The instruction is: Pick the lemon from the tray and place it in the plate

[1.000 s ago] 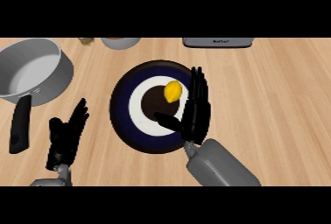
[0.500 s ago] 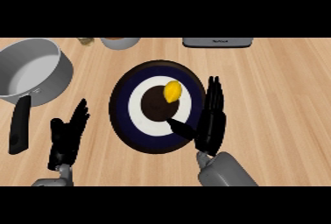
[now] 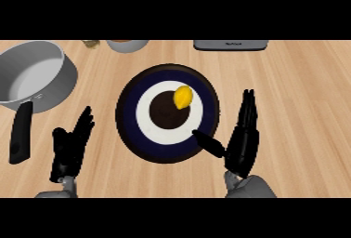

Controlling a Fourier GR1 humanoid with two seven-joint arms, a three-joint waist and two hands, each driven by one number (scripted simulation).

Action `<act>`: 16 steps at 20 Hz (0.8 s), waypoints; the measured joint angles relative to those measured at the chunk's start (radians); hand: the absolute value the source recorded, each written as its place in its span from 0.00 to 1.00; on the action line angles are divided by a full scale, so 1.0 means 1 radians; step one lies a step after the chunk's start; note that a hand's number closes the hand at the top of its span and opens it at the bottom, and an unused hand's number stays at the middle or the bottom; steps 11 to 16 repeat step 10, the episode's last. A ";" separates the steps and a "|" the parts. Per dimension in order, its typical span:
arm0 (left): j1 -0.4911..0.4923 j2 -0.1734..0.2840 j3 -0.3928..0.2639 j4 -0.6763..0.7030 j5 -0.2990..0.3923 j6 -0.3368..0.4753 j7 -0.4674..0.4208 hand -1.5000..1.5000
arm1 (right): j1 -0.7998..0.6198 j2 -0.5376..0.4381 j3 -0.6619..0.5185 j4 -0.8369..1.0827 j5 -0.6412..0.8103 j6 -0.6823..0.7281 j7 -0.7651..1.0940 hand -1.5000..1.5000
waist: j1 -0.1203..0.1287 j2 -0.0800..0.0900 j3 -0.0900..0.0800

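So the right hand [image 3: 241, 139] has backed away from the plate [image 3: 129, 122] over the last second. A moment ago its fingers were lying across the plate's right side, right next to the lemon [image 3: 182, 96]; now they sit out past the right rim over bare counter [image 3: 295, 93], with just the thumb poking back over the plate's lower right edge. The fingers are straight and it's carrying nothing. The lemon hasn't budged in that time.

To me that reads as the job being basically done: the lemon is let go, lying on the plate, and the hand is clearing off. I don't see anything left to do except pull the arm home, though that's just my take.

The lemon sits up and right of the plate's dark middle, partly on the dark spot and partly on the white ring. Nothing else is on the plate. Funny thing, I can't spot any tray from where I'm looking.

The left hand [image 3: 72, 144] is parked at the lower left, flat and open, same spot as before, just resting.

Other containers: a grey pot [image 3: 37, 74] at the upper left with its black handle [image 3: 21, 132] pointing down toward the left hand, and it looks empty inside. At the top edge there's a bowl [image 3: 127, 45], cut off, so I can't tell what's in it, and a grey thing [image 3: 230, 44] further right that I can't identify.
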 measured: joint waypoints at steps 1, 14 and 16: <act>0.003 0.003 0.002 -0.006 0.001 -0.004 0.003 0.50 | 0.018 -0.007 -0.009 -0.007 -0.001 -0.004 -0.014 0.00 | 0.000 0.000 0.000; -0.037 -0.007 0.019 0.018 -0.007 -0.002 0.013 0.50 | 0.129 -0.010 -0.080 -0.105 0.028 0.032 -0.045 0.00 | -0.001 0.000 0.000; -0.037 -0.007 0.019 0.018 -0.007 -0.002 0.013 0.50 | 0.129 -0.010 -0.080 -0.105 0.028 0.032 -0.045 0.00 | -0.001 0.000 0.000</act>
